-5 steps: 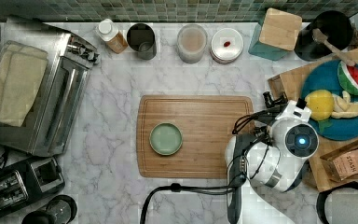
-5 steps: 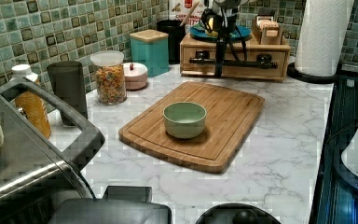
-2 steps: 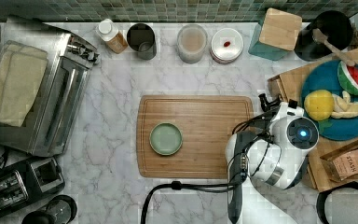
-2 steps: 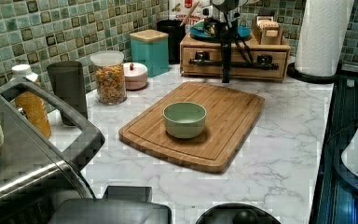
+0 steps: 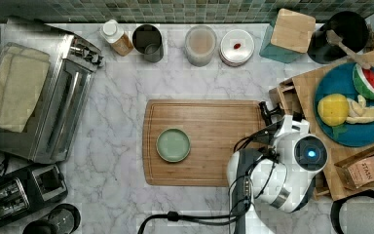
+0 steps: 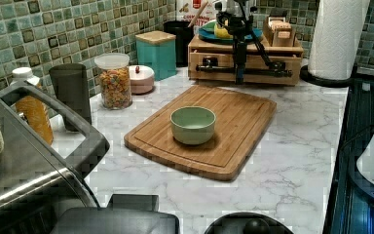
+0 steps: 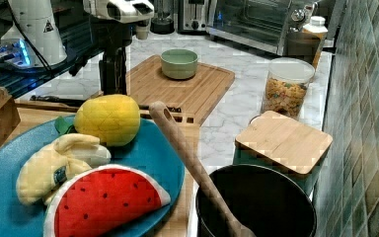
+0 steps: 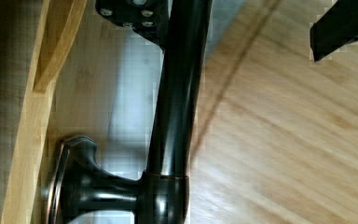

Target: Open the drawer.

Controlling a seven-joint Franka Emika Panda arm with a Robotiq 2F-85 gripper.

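Note:
The drawer [image 6: 272, 62] is set in a low wooden stand at the far end of the counter in the left view. Its front stands a little out from the stand. A long black bar handle [image 6: 268, 72] runs across that front. My gripper [image 6: 238, 73] hangs straight down at the middle of the handle. In the wrist view the handle [image 8: 177, 93] runs between my fingers: one finger [image 8: 135, 14] sits on the drawer side, the other [image 8: 340, 28] stands well off over the board. The gripper [image 8: 237, 21] is open. In the top view the gripper [image 5: 268, 113] is at the stand's left edge.
A wooden cutting board [image 5: 209, 161] with a green bowl [image 5: 173, 145] lies just in front of the drawer. On the stand are a blue plate [image 5: 343, 136] of toy fruit and a tea box [image 5: 365, 170]. A paper towel roll [image 6: 338, 39], jars and a toaster oven [image 5: 53, 97] line the counter.
My arm has shifted away from the stand, and the gripper has straightened from a tilt to vertical at the handle. The bowl and board have not moved; the drawer has come out a little.

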